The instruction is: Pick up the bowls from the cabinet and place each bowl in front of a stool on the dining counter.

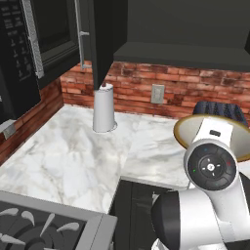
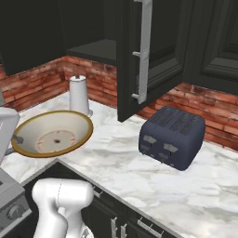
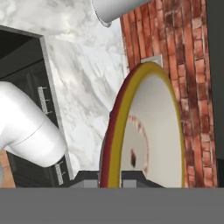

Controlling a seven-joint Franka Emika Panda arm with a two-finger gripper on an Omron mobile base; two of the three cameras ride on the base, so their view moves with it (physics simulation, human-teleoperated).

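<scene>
The tool (image 3: 111,177) is clamped on the rim of the cream bowl (image 2: 53,132), its jaws closed narrow across the tan edge, and carries the wide shallow dish in the air above the marble tabletop (image 1: 73,156), clear of the surface and just in front of the robot's wrist. In the hand view the bowl stands edge-on, its rim rising from between the fingertips with the brick wall (image 3: 175,52) behind it. Above and behind, the cabinet (image 2: 135,56) hangs with its dark door swung open, the long silver handle (image 2: 144,51) facing out and the dark shelf (image 2: 93,49) beyond it; the part of the shelf that shows holds nothing, and the reddish-brown bowl cannot be made out there. A paper-towel roll (image 1: 104,108) stands near the wall and a dark toaster (image 2: 172,137) sits on the tabletop to the right. By the look of it, the first bowl is out of the cabinet and in hand, but no bowl has yet been set down: the trip to the dining counter, the placing before a stool, and the whole fetching of the second bowl remain.
</scene>
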